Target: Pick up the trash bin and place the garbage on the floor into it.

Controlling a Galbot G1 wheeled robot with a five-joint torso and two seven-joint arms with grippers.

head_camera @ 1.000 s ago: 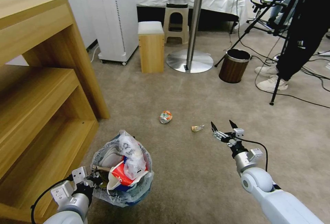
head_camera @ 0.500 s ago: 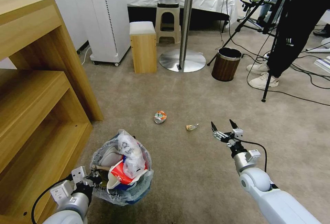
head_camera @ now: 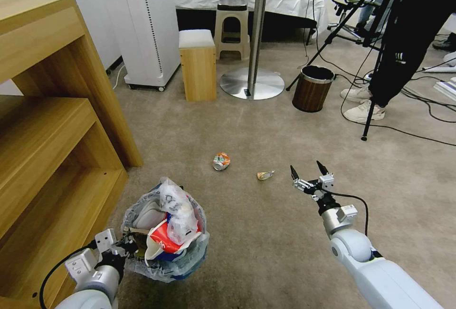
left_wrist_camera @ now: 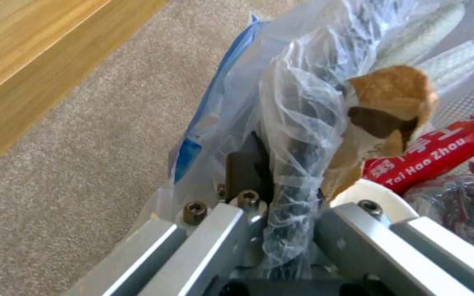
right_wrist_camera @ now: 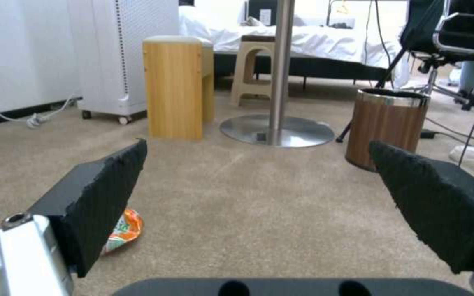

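Left end effector (head_camera: 127, 246), at the lower left of the head view, was clenched on the rim of the trash bin (head_camera: 164, 233) — bag plastic pinched between its fingers (left_wrist_camera: 248, 172). Right end effector (head_camera: 307, 172) hovered released, right of centre, above the floor (head_camera: 266, 233). Near centre lay a crushed can (head_camera: 221, 161) and, beside it, a small scrap (head_camera: 265, 175).

Bin (head_camera: 164, 257) held off floor (head_camera: 266, 247) beside shelf (head_camera: 52, 157), left tool (head_camera: 127, 246) at its rim; can (head_camera: 221, 161) and wrapper (head_camera: 265, 175) lying ahead, left of right tool (head_camera: 305, 174).
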